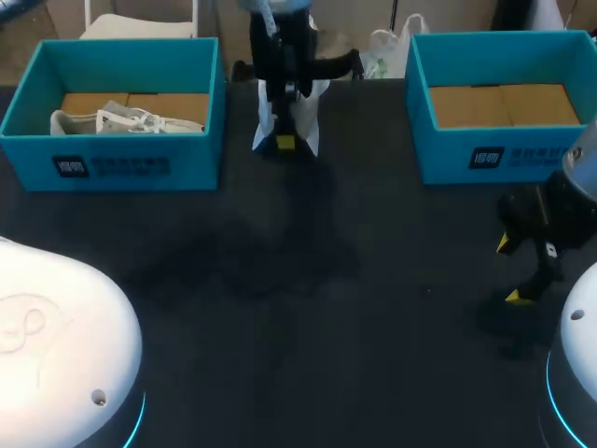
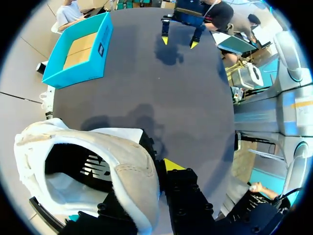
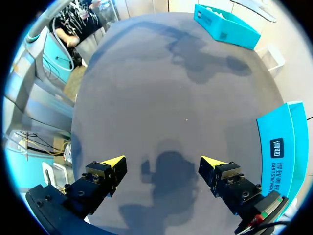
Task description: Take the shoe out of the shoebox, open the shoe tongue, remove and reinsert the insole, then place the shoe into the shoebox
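Observation:
A white shoe hangs above the table's far middle, between the two boxes, with my left gripper shut on it. In the left wrist view the shoe opens toward the camera and shows a dark inside. One yellow fingertip presses its side wall from outside; the other finger is hidden within. My left gripper pinches that wall. At the table's right my right gripper stands open above bare tabletop, holding nothing. It also appears across the table as the right gripper.
The left blue shoebox holds a second white shoe. The right blue shoebox shows only its cardboard floor. White robot bases fill the near corners. The dark tabletop lies between.

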Tool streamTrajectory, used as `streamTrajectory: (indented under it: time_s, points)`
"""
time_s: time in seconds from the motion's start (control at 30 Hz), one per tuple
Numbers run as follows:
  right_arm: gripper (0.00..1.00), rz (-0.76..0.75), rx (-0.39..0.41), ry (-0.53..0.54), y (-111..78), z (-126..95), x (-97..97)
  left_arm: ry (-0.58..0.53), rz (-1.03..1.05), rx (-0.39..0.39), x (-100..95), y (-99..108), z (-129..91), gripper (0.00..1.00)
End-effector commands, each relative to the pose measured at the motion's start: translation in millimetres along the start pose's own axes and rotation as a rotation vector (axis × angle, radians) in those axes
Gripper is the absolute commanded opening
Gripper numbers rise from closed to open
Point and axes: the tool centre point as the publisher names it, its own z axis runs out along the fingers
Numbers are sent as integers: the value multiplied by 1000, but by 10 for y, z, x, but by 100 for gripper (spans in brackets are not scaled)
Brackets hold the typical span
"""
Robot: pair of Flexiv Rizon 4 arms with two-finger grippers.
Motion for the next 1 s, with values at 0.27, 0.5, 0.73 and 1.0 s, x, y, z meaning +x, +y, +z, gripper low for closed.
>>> streamTrajectory:
  time_s: [0.27,0.5,0.73,1.0]
  points:
    - [100,1,4,-3,4,6,11,-10,-32,79,-532,1052,-292,0]
    - [100,1,4,-3,4,6,11,-20,-25,73,-855,1656,-507,0]
    - [100,1,4,-3,4,6,11,-20,-25,73,-855,1656,-507,0]
    - [100,1,4,-3,4,6,11,-26,-1,58,-904,1815,-463,0]
